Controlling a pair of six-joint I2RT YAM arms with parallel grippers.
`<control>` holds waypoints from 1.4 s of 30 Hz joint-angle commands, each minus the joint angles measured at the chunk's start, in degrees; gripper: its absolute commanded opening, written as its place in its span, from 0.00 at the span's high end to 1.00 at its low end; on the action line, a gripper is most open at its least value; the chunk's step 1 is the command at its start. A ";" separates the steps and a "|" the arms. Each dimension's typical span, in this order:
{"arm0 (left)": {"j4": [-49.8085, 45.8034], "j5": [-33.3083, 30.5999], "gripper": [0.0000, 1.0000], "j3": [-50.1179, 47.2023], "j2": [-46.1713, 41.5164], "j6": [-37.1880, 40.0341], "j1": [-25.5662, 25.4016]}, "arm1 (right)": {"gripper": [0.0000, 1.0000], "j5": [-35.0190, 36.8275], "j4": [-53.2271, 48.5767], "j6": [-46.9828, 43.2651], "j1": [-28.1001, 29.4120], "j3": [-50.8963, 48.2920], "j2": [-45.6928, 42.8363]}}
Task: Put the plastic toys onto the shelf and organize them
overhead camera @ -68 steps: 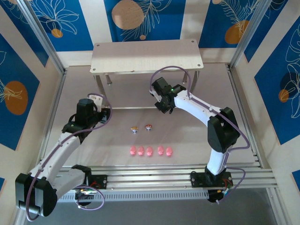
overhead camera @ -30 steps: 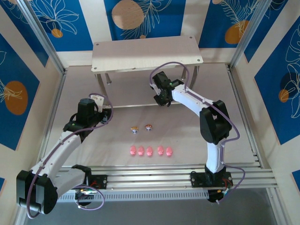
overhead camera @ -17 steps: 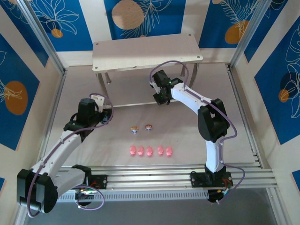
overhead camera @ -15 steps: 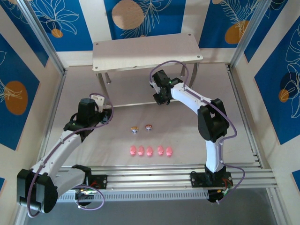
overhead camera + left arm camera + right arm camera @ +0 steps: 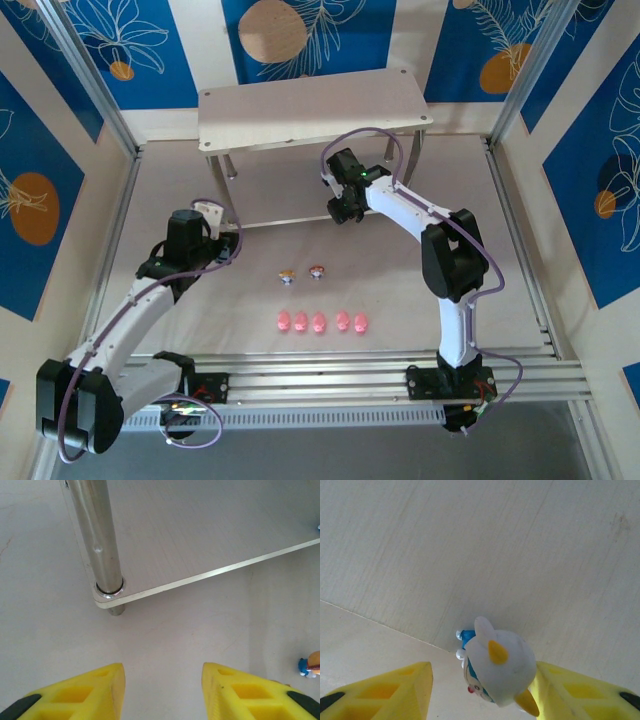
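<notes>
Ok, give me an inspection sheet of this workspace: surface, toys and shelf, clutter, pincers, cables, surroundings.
Surface: pale table, toys near its middle.
Job's things: five pink pigs in a row; two figurines behind them; blue-white figurine at the front edge of the shelf's lower board.
Clutter: nothing seen.
Pincers: left pincer open, nothing in it, near a shelf leg; right pincer open around the blue-white figurine.
Cables: purple cables looped along both arms.
Surroundings: blue patterned panels, metal frame posts.

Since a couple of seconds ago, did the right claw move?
Yes. The right gripper went farther from the row of pink pigs, up the top view toward the shelf.
</notes>
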 commanded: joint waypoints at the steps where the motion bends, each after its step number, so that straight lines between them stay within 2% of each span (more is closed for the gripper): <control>1: -1.00 0.51 0.54 1.76 0.27 1.34 -0.53 | 0.45 -1.73 0.39 2.78 -1.15 2.51 1.81; 9: -1.06 0.31 0.55 1.85 0.48 1.51 -0.40 | 0.44 -1.95 0.15 3.86 -1.61 2.29 1.68; 17: -1.00 0.14 0.54 1.94 0.71 1.61 -0.49 | 0.35 -3.62 1.68 5.03 -2.21 0.68 0.37; 24: -0.96 -0.74 0.54 1.67 0.68 1.69 -0.48 | 0.33 -3.66 5.42 5.78 -1.96 -3.59 -3.34; 35: -1.09 -1.09 0.53 1.59 0.09 1.35 -0.36 | 0.31 0.28 10.42 8.60 -1.63 -14.41 -17.32; 39: -0.51 -1.62 0.53 1.11 -0.44 0.74 -0.36 | 0.32 2.74 9.50 15.23 -3.22 -20.07 -24.85; 42: 0.74 -2.35 0.54 0.33 -0.84 -0.13 -0.36 | 0.37 0.64 7.97 23.02 -7.63 -25.67 -30.98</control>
